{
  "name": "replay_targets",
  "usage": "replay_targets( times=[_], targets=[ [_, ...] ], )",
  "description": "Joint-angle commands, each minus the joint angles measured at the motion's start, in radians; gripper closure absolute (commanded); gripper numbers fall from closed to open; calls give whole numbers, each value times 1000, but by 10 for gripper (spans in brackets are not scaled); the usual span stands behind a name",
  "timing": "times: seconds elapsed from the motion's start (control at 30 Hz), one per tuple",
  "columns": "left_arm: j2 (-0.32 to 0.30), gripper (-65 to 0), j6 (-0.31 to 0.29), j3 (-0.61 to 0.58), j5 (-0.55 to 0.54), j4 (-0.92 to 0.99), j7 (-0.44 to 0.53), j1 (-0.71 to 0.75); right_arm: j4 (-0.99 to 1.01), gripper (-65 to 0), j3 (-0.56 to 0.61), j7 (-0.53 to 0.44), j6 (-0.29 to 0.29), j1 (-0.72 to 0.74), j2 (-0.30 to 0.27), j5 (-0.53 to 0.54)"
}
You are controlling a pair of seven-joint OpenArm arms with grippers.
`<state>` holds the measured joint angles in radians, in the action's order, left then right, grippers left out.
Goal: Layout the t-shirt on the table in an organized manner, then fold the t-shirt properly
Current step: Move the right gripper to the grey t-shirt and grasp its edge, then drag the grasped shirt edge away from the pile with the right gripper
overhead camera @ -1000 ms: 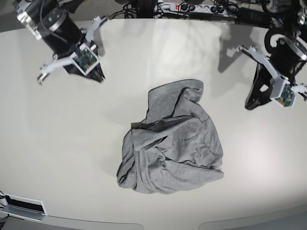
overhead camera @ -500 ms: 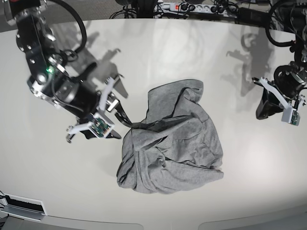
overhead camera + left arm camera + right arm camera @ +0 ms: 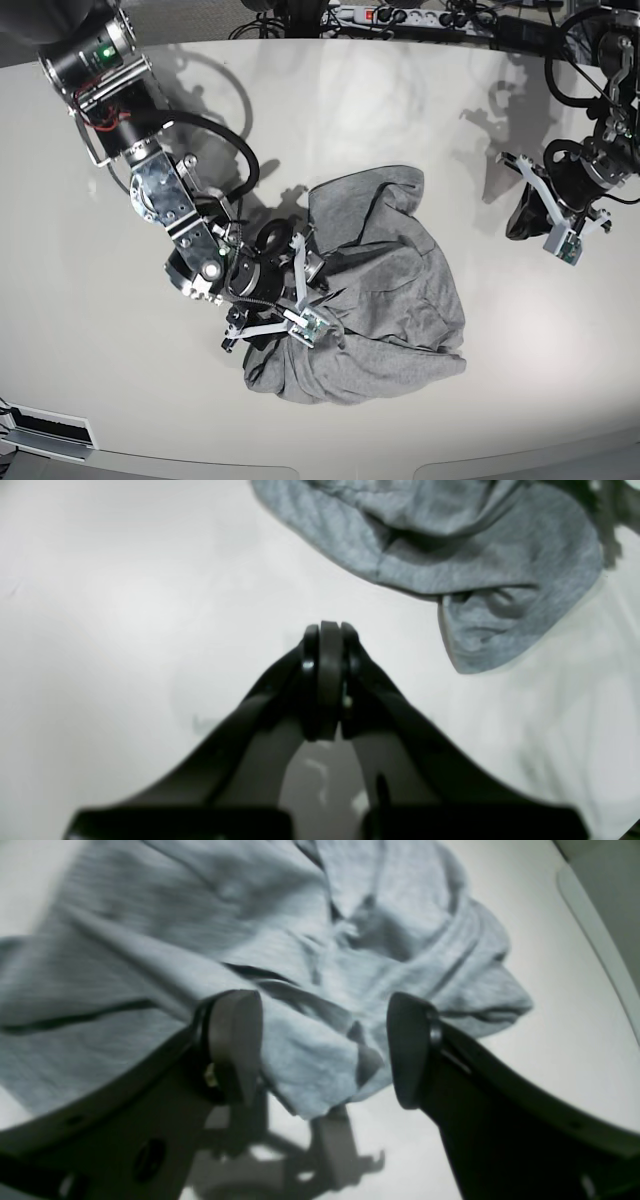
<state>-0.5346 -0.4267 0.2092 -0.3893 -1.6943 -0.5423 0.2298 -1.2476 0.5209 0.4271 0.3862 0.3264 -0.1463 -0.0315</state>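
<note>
While the t-shirt (image 3: 365,290) lies crumpled mid-frame on the table (image 3: 90,330)
Right pincer (image 3: 322,1050) spread wide over its left edge; left pincer (image 3: 327,680) closed, empty, at right.

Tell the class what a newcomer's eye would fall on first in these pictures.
A crumpled grey t-shirt lies bunched mid-table. The right gripper is down at its edge, jaws open around a fold. The left gripper stands off to the side, shut, over bare table.

A: What lay beyond the far edge?
B: A white power strip (image 3: 400,16) and black cables (image 3: 285,25).
A: And the light?
B: It glared softly; a white vent (image 3: 48,428) sat bottom-left.
</note>
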Motion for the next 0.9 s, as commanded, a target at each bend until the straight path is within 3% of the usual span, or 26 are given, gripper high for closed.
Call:
replay_targets(
  times=[0.0, 0.13, 0.23, 0.3, 0.37, 0.57, 0.73, 0.87],
  targets=[
    [-16, 0, 4, 8, -11, -15, 23, -9, 20, -349, -4, -15, 31, 34, 9, 10],
    [-16, 0, 3, 8, -12, -15, 30, -10, 157, -215, -4, -78, 94, 55, 24, 0],
    [-17, 0, 3, 8, -12, -15, 38, -14, 161, 0, -4, -38, 93, 71, 24, 5],
    [-17, 0, 3, 8, -20, -15, 37, -17, 109, 0, -4, 57, 69, 84, 24, 18],
    [-17, 0, 3, 8, -29, -15, 37, -17, -2, 0, -7, 146, 8, 86, 16, 38],
    [-17, 0, 3, 8, -29, -15, 12, -17, -416, 0, -35, 405, -94, 80, -68, 84],
    [-24, 0, -2, 8, -27, -15, -7, -11, -553, 0, -118, 404, -103, 46, -171, 86],
    [-25, 0, -55, 7, -34, -15, -8, -11, -633, 0, -221, 406, -152, 27, -268, 127]
  ],
)
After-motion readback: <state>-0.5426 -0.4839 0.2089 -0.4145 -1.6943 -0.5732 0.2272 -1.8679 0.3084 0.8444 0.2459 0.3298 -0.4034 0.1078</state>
